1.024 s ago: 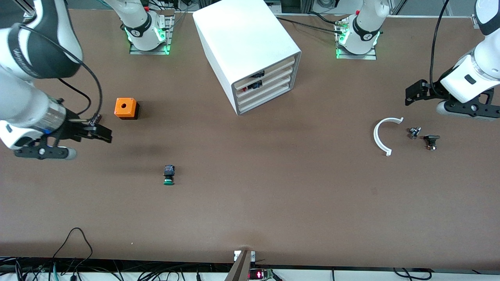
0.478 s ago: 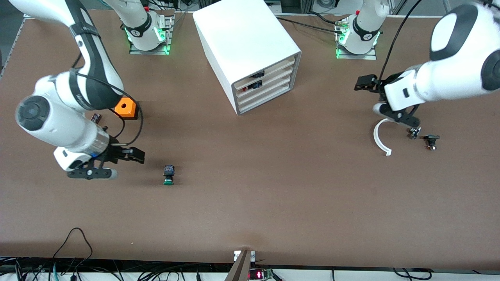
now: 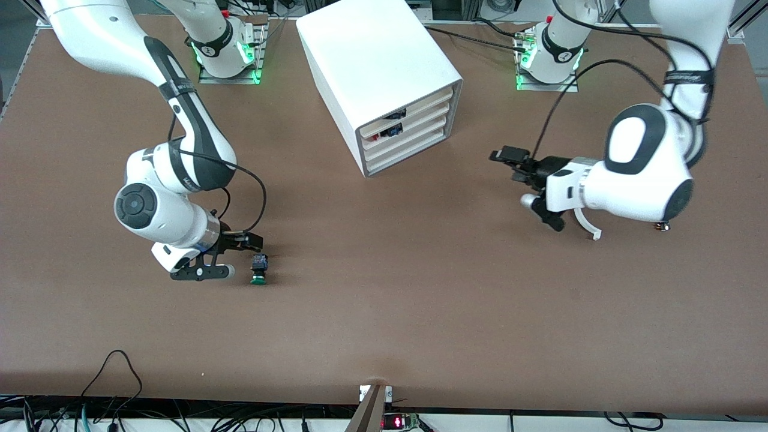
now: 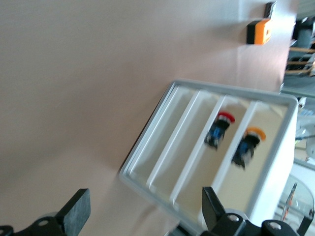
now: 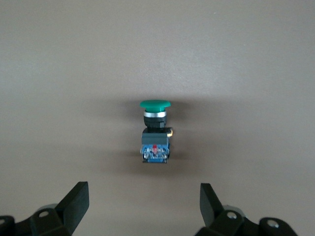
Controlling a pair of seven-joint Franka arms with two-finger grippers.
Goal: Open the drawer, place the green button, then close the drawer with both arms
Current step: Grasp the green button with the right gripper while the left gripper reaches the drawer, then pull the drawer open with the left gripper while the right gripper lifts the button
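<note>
The button [image 3: 259, 269] lies on its side on the brown table, green cap toward the front camera; it also shows in the right wrist view [image 5: 155, 132]. My right gripper [image 3: 239, 257] is open and empty just beside it, and in its own view [image 5: 143, 196] the button lies ahead of the spread jaws. The white cabinet [image 3: 384, 66] stands mid-table. The drawer [image 3: 414, 139] sits pushed in; it also shows in the left wrist view [image 4: 184, 147]. My left gripper [image 3: 519, 180] is open and empty, facing the cabinet front from the left arm's side [image 4: 145, 206].
The two upper drawers hold a red-capped button [image 4: 220, 129] and an orange-capped button [image 4: 248, 143]. The orange cube [image 4: 258, 30] shows only in the left wrist view. A white curved piece [image 3: 591, 229] and a small black part [image 3: 662, 226] lie partly under the left arm.
Both arms swung in from the table's ends. The right gripper came down beside the button. The left gripper moved past the white curved piece toward the cabinet front.
</note>
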